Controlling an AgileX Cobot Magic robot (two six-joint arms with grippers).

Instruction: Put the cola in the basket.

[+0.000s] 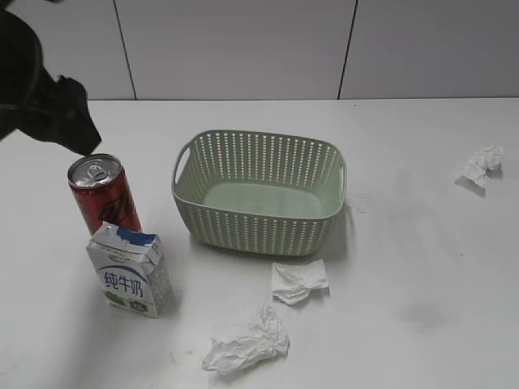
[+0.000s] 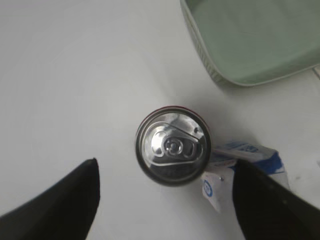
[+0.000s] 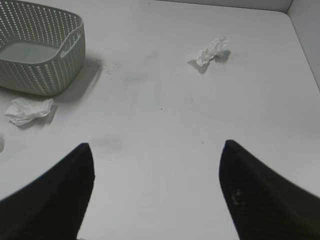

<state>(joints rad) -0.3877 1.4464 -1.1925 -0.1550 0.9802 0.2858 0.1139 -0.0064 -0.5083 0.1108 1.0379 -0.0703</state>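
The cola (image 1: 104, 194), a tall slim red can with a silver pull-tab top, stands upright on the white table, left of the basket (image 1: 258, 223). The basket is pale sage-green, perforated and empty. My left gripper (image 1: 69, 121) hangs above and to the left of the can. In the left wrist view the gripper (image 2: 165, 172) is open, looking straight down on the can top (image 2: 172, 147), which sits just ahead of the fingertips; the basket corner (image 2: 212, 67) is at upper right. My right gripper (image 3: 157, 155) is open and empty over bare table, the basket (image 3: 50, 80) far to its left.
A white-and-blue milk carton (image 1: 130, 271) stands right in front of the can, nearly touching it, and also shows in the left wrist view (image 2: 240, 165). Crumpled tissues lie in front of the basket (image 1: 298, 281), nearer the front edge (image 1: 247, 344), and at far right (image 1: 482, 164).
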